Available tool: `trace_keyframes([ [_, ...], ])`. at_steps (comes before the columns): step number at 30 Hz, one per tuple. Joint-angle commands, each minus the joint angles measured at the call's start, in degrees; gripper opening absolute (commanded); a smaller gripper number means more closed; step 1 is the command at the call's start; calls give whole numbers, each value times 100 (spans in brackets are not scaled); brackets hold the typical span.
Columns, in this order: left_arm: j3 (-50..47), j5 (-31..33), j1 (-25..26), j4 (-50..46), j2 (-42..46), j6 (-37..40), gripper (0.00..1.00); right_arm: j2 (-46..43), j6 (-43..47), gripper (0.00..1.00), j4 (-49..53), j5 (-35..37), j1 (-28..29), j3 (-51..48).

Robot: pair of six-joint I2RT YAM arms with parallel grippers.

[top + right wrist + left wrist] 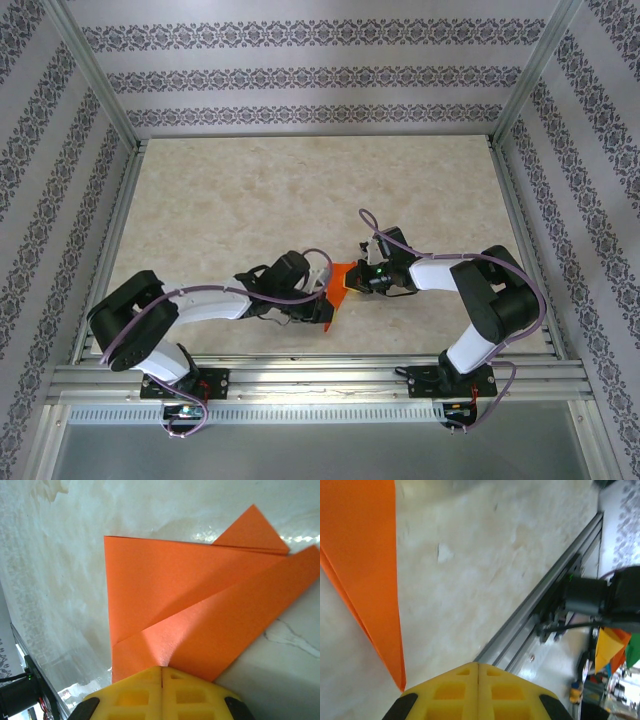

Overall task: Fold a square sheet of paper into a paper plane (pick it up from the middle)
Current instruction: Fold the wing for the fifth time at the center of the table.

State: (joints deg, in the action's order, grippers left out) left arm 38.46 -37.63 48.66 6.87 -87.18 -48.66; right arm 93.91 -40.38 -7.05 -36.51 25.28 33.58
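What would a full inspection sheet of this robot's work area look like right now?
surface: pale marbled table, bare apart from the paper
job's things: orange paper, folded into overlapping flaps, between the two pincers near the table's front edge
clutter: nothing seen
grippers: right pincer shut on the paper's edge; left pincer shut, the paper's tip just beside it
cables: purple cables looped along both arms, clear of the paper
surroundings: patterned walls on three sides, metal rail along the front
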Motion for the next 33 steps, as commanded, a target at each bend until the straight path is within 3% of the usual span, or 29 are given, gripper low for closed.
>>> trace_keyframes([
  [1,177,318,-259,142,-112,-18,8,251,13,0,160,654,12,-150],
  [9,610,-96,-308,775,-1119,-228,8,216,21,0,182,645,12,-159],
  [14,594,75,-262,305,-1322,-52,8,194,21,0,186,645,12,-168],
  [20,555,104,50,-454,-1377,308,7,211,30,0,204,663,-5,-168],
  [33,-216,-25,379,-399,-761,107,7,268,40,0,221,659,-40,-149],
])
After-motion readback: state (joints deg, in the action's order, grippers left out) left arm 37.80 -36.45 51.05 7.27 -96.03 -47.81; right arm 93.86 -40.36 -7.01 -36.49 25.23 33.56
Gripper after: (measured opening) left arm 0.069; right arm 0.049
